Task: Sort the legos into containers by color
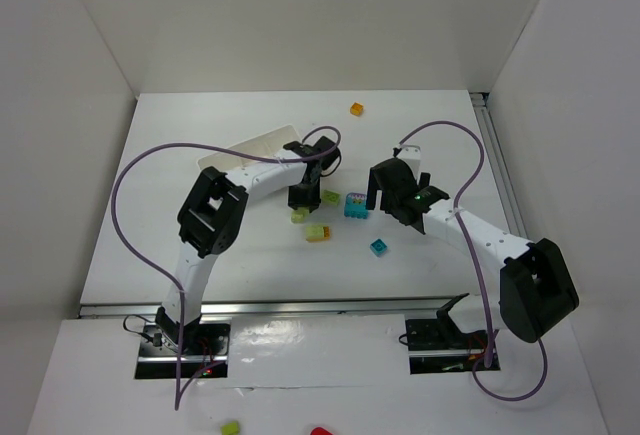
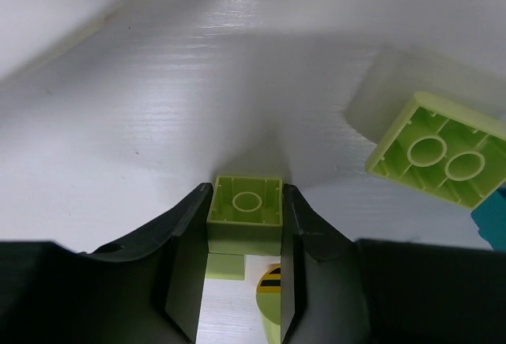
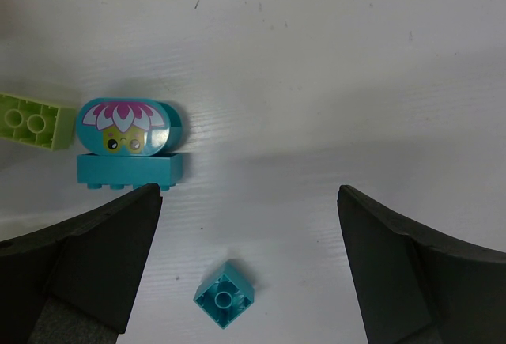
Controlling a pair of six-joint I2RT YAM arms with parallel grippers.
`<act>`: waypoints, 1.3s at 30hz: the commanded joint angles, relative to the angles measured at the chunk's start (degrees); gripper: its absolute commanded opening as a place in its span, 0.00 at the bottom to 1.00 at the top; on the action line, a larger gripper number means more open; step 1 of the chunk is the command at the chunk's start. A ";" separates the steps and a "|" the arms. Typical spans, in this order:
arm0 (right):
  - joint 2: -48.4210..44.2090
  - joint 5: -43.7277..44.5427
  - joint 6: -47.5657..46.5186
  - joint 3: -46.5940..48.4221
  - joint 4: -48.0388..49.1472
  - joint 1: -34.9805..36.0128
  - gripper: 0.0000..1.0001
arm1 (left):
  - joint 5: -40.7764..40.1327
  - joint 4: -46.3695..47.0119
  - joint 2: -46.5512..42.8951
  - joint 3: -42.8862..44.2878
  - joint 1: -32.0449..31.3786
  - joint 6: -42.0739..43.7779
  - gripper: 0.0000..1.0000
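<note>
Zero bricks show in the white tray [image 1: 255, 147], upper left of the overhead view; sorting has barely begun. Left pincer [image 2: 247, 198] clamps a small lime brick [image 2: 245, 211] near the tray; right pincer [image 3: 247, 194] stands wide open over a small cyan brick [image 3: 224, 295] on the tabletop [image 3: 316, 83]. Both the right wrist view and the overhead show the flower print on the large cyan block [image 3: 130, 142]; only the overhead, the orange brick [image 1: 356, 109].

Tray [image 1: 255, 147] mostly hidden behind the left arm [image 1: 215, 215], upper centre; compartments not visible. Cyan brick [image 2: 492, 219] cut by the left wrist view's right edge. Striped piece [image 2: 271, 282] at bottom centre half hidden below the lime brick [image 2: 245, 206]. Green brick [image 3: 30, 121] cut by the right wrist view's left edge
</note>
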 commanded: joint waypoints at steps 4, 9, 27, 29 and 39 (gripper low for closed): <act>-1.96 0.32 0.53 0.62 -1.07 0.15 1.00 | 0.17 -3.90 -2.59 4.50 0.16 0.58 0.11; -8.44 -11.94 -3.32 0.01 3.39 0.68 1.00 | 4.89 -5.93 -9.09 10.65 2.08 0.58 0.00; -4.08 -46.18 2.38 -1.51 41.80 0.68 1.00 | 21.61 2.50 -19.30 11.19 10.53 -12.52 0.00; -1.71 -46.71 2.38 -0.62 42.34 1.21 1.00 | 21.09 3.03 -19.30 10.67 10.53 -12.52 0.00; 7.53 -50.49 5.36 3.08 49.55 1.73 0.93 | 22.23 3.65 -21.06 8.90 10.53 -10.15 0.00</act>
